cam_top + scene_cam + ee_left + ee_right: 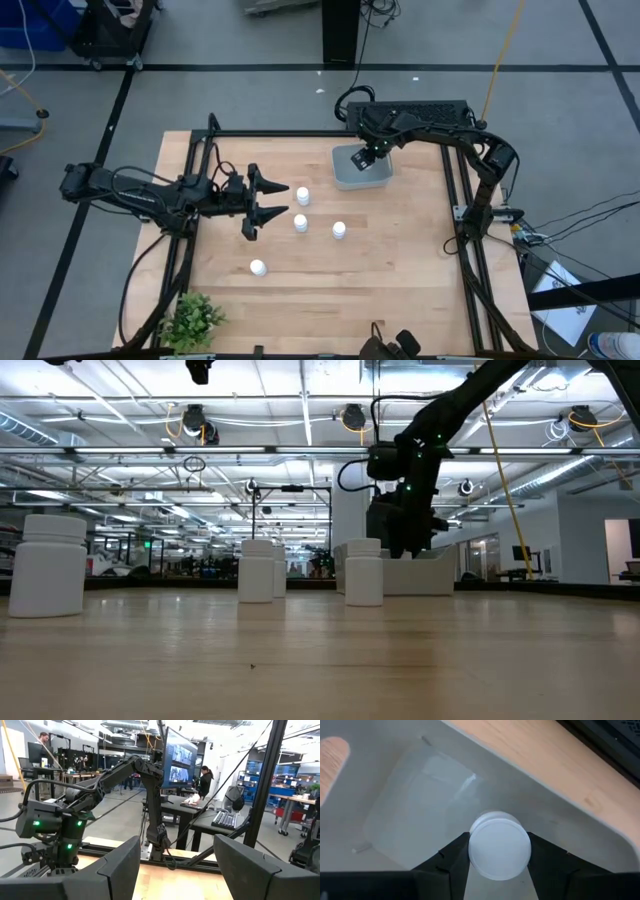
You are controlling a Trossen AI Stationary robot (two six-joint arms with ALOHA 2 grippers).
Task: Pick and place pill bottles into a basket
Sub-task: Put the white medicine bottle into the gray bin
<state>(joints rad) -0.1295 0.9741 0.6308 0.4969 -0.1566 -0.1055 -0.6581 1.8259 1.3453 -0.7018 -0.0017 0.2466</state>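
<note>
Three white pill bottles (302, 196) (300, 222) (339, 230) stand upright on their bases in the middle of the wooden table, and another one (258, 267) stands nearer the front edge. The grey-blue basket (345, 178) rests on the table at the far middle. My right gripper (368, 155) hangs over the basket, letting go of one more pill bottle (499, 845). My left gripper (287, 200) hovers to the left of the standing bottles, open, with nothing between its fingers (120, 870). My right gripper is letting go of the pill bottle between its two fingers (455, 857), one on each side of the bottle's wall just under the round cap (525, 851). The fingers come from above, pointing steeply down. The bottle stands upright over the basket's floor (420, 810); the bottle itself hides its base.
A small green plant (192, 320) sits at the table's near left corner. Black frame rails (465, 250) run along the table's left and right sides. Bare wood lies between the bottles and the right rail. In the low view the bottles (256, 570) stand in front of the basket (440, 572).
</note>
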